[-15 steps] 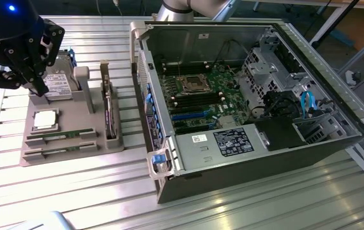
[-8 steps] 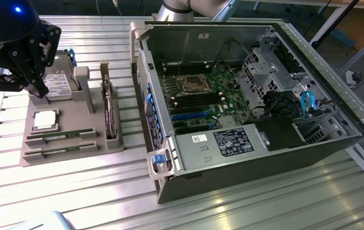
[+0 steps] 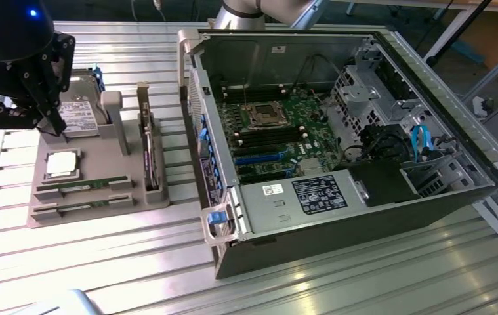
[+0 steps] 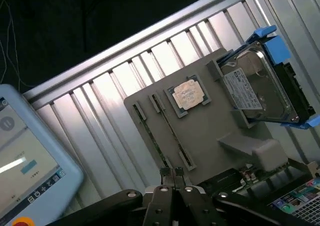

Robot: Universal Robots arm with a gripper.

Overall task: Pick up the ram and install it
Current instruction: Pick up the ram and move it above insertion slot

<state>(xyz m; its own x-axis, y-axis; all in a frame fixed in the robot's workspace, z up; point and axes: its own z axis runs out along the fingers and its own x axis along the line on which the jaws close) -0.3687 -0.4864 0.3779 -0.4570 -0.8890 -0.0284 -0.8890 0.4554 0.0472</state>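
Two rams lie side by side in slots along the near edge of a grey holder tray (image 3: pixel 91 216); each is a thin green stick, one ram (image 3: pixel 83 186) just behind the other ram (image 3: pixel 83 205). In the wrist view they run as narrow strips, one (image 4: pixel 172 131) beside the other (image 4: pixel 149 132). My black gripper (image 3: pixel 54 125) hangs above the tray's far end, over the hard drive (image 3: pixel 78 115), apart from the rams. Its fingers (image 4: pixel 165 172) are pressed together with nothing between them; the gripper (image 4: pixel 171 173) is shut and empty.
The tray also carries a square silver processor (image 3: pixel 62 164) and an upright dark expansion card (image 3: pixel 149 157). The open computer case (image 3: pixel 424 197) lies at the exterior view's right, motherboard (image 3: pixel 275 134) exposed. A tablet screen (image 4: pixel 25 161) lies beside the ribbed metal table (image 3: pixel 319 282).
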